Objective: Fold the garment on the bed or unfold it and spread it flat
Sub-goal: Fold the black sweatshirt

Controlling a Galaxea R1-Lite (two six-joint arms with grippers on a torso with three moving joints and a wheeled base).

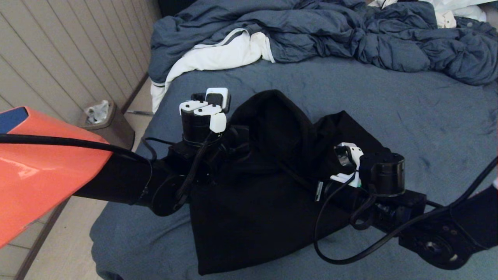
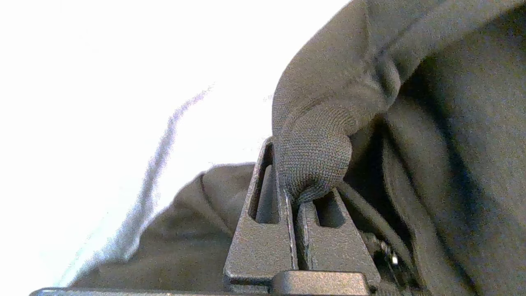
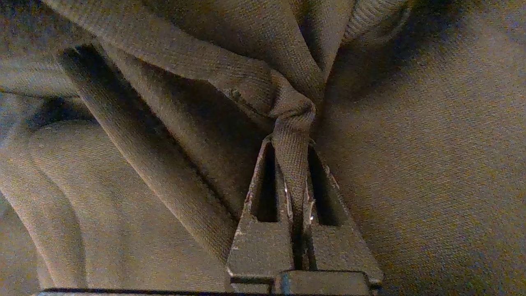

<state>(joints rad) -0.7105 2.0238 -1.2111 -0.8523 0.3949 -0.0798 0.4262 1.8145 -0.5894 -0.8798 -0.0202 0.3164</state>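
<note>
The black hooded garment [image 1: 264, 186] lies bunched on the slate-blue bed [image 1: 408, 116], its hood toward the far side. Both arms reach over it. My left gripper [image 2: 294, 185] is shut on a thin pinch of the garment [image 2: 324, 135] at its left edge; in the head view the fingers are hidden behind the wrist [image 1: 204, 116]. My right gripper [image 3: 294, 164] is shut on a narrow pinch of the garment [image 3: 294, 123], near the right shoulder, behind the right wrist [image 1: 373, 171]. Zipper, cuffs and hem do not show.
A rumpled blue-grey duvet [image 1: 330, 35] is heaped along the far side of the bed, with a white cloth [image 1: 218, 54] hanging off the far-left corner. A small bin [image 1: 105, 120] stands on the floor left of the bed, by the wall.
</note>
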